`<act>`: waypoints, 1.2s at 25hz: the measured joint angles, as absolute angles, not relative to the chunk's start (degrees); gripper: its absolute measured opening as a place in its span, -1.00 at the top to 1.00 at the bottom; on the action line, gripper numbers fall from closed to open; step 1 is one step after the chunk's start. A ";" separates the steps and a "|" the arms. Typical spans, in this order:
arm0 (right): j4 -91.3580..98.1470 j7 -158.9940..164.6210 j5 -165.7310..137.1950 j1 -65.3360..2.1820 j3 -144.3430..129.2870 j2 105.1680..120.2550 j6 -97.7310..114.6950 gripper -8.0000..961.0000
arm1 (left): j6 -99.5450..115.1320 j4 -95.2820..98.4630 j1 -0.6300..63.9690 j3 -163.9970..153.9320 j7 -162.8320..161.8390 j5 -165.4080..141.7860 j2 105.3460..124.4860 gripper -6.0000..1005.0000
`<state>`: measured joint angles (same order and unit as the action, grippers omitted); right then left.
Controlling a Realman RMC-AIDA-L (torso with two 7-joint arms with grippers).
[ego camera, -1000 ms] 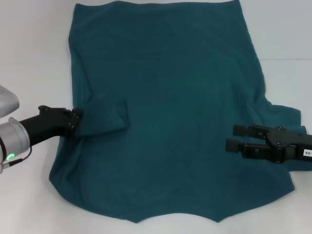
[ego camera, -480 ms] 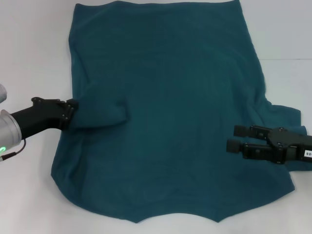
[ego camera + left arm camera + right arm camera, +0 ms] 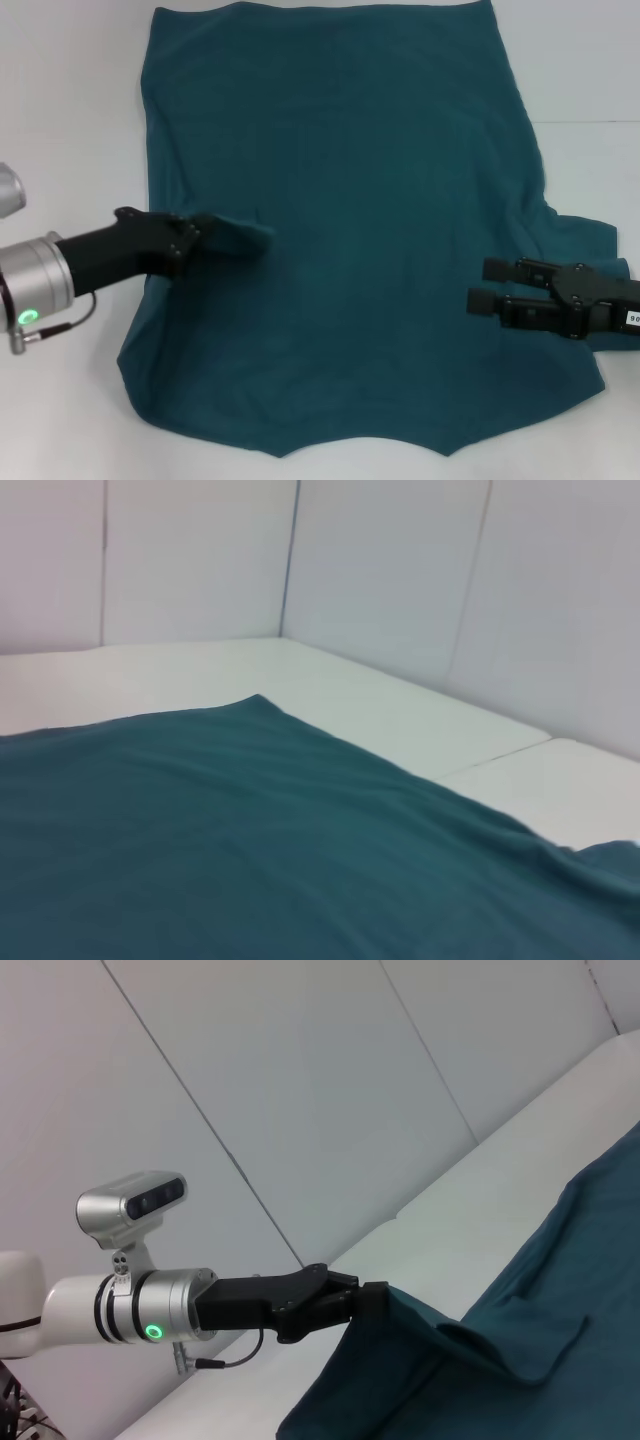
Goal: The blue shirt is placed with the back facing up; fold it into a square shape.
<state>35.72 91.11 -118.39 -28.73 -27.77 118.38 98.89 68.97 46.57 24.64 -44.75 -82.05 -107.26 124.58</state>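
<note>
The blue shirt (image 3: 350, 200) lies spread flat over the white table and fills most of the head view. My left gripper (image 3: 198, 233) is shut on the shirt's left sleeve (image 3: 238, 236) and holds this folded flap over the shirt's left part. The right wrist view shows the left gripper (image 3: 352, 1300) pinching a lifted fold of the shirt (image 3: 520, 1350). My right gripper (image 3: 482, 284) is open and empty, low over the shirt's right side, fingers pointing left. The left wrist view shows only the shirt (image 3: 250, 850), the table and the wall panels.
The white table (image 3: 60, 120) shows bare on the left, on the right (image 3: 590, 80) and along the near edge. The shirt's right sleeve (image 3: 585, 235) lies bunched behind my right gripper. White wall panels (image 3: 380, 570) stand beyond the table.
My left gripper first drew slightly left, then moved right over the shirt, carrying the sleeve inward. My right gripper has stayed in place.
</note>
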 joint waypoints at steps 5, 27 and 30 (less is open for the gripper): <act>35.68 91.05 -118.39 -28.74 -27.77 118.38 98.87 -0.78 | 69.33 42.90 25.13 -46.97 -81.66 -106.18 124.62 0.84; 36.16 96.79 -118.65 -29.29 -28.06 116.97 98.15 -0.77 | 84.20 40.67 25.79 -44.39 -78.21 -101.00 124.13 0.02; 36.22 98.65 -118.74 -29.04 -28.05 116.33 97.76 -0.77 | 84.34 40.61 26.01 -44.65 -78.13 -100.86 124.12 -0.21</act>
<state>36.22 98.65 -118.74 -29.04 -28.06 116.33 97.76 84.34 40.61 26.01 -44.65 -78.13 -100.86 124.12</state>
